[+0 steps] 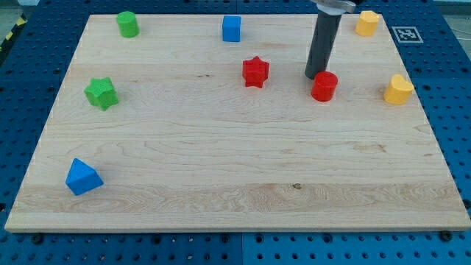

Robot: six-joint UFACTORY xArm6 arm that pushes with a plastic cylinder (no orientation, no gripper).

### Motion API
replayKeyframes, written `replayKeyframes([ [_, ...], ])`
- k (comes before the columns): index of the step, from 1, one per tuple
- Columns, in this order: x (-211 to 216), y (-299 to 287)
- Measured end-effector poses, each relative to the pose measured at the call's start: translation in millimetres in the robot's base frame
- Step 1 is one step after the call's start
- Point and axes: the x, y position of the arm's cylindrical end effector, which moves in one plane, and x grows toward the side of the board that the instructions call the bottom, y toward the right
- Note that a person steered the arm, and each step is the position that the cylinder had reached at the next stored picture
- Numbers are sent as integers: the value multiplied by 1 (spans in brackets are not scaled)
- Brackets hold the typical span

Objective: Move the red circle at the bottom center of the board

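**Tip behind red circle, bottom centre wide open**

You see the wooden board [221, 184], then my tip [314, 76], a bare rod with no claw to open or close, touching the red circle [324, 86] from its upper-left, in the view's upper right. The target lies down and leftward. The red star [255, 71] sits left and the yellow block [398, 90] right, neither in the way.

The red circle [324, 86] stands upright on the board, upper right of centre.

red star [255, 72], blue cube [232, 29], green star [101, 93]
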Motion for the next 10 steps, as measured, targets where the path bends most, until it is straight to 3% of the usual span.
replayKeyframes([
  [4, 46, 47],
  [7, 94, 23],
  [10, 75, -14],
])
